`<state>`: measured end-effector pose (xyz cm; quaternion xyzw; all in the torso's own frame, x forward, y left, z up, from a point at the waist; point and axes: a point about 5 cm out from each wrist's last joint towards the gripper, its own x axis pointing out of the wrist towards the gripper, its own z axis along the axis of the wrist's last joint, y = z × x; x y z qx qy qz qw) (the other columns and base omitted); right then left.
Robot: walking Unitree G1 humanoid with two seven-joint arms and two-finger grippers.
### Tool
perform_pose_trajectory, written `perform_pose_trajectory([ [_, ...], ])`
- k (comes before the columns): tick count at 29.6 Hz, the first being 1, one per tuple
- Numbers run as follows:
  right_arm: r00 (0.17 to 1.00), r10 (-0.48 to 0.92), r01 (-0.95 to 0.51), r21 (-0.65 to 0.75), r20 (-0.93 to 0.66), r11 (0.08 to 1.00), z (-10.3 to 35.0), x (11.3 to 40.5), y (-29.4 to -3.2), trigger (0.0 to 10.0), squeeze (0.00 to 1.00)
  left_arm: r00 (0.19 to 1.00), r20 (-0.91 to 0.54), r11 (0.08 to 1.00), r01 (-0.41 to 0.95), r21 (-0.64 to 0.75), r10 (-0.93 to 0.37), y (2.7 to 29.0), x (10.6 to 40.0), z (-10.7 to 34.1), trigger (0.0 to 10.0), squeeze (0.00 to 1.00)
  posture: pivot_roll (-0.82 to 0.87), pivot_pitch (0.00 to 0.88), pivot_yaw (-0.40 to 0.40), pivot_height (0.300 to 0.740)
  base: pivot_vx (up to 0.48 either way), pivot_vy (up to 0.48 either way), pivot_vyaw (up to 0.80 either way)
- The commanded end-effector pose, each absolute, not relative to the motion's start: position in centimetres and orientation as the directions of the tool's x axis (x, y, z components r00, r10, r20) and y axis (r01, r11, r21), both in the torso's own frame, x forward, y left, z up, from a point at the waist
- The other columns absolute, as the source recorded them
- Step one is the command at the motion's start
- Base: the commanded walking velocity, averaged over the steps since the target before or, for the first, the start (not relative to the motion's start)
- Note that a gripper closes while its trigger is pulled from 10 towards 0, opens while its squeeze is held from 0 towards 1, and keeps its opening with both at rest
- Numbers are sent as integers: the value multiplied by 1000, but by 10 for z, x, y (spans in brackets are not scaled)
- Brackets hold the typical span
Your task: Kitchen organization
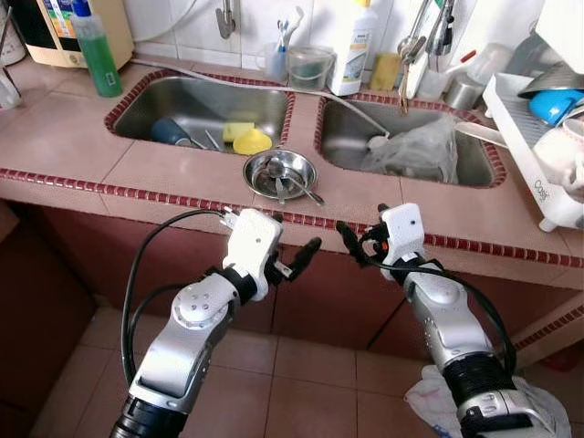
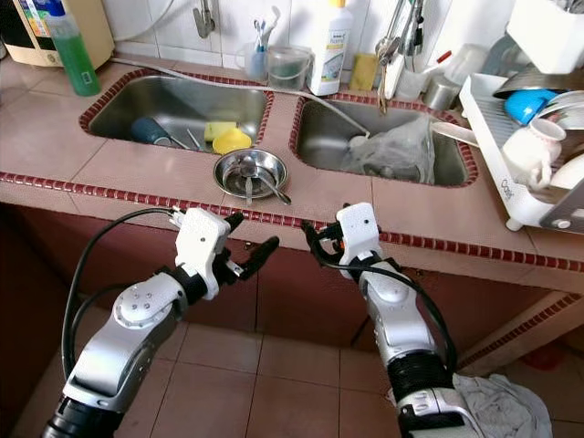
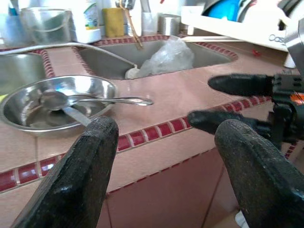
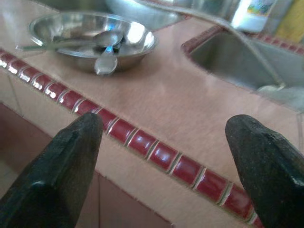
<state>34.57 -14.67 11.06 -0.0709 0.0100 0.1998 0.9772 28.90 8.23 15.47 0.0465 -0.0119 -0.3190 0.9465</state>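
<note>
I see a shallow steel bowl point(image 1: 279, 173) at the centre of the head view, sitting on the pink tiled counter point(image 1: 82, 146) between the two sinks, near the red-tiled front edge. It is round, shiny and low-walled. Inside it lie two spoons point(image 1: 294, 185), one with its handle reaching over the rim toward the right.

The left sink point(image 1: 203, 111), upper centre-left, holds a yellow sponge point(image 1: 249, 139), a dark blue cup lying on its side point(image 1: 170, 131) and some cutlery. The right sink point(image 1: 401, 137), upper centre-right, holds a crumpled clear plastic bag point(image 1: 411, 148). Behind the sinks stand a clear tub point(image 1: 310, 67) and a white bottle point(image 1: 351, 46); a green bottle point(image 1: 96, 50) stands at upper left. At the right edge a white dish rack point(image 1: 538, 146) carries a blue bowl point(image 1: 555, 105).

My left gripper point(image 1: 301, 258) hangs in the centre, just in front of the counter edge, fingers spread wide and holding nothing. My right gripper point(image 1: 358, 239) is just right of it, level with the counter edge, also wide open and empty. The two fingertips face each other, close but apart.
</note>
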Motion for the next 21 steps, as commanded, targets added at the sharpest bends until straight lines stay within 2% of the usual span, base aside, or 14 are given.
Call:
perform_pose_trajectory([
  [1,920,388,-392,-123,-50,912,111,350,-152,10000,0,803,-3,800,593,95,-595,86,293,159,10000,0,122,113,-71,740,0,0,0],
  [21,907,422,-419,-114,-2,901,133,373,-150,10000,0,781,11,779,622,75,-624,83,285,162,10000,0,134,129,-83,740,0,0,0],
])
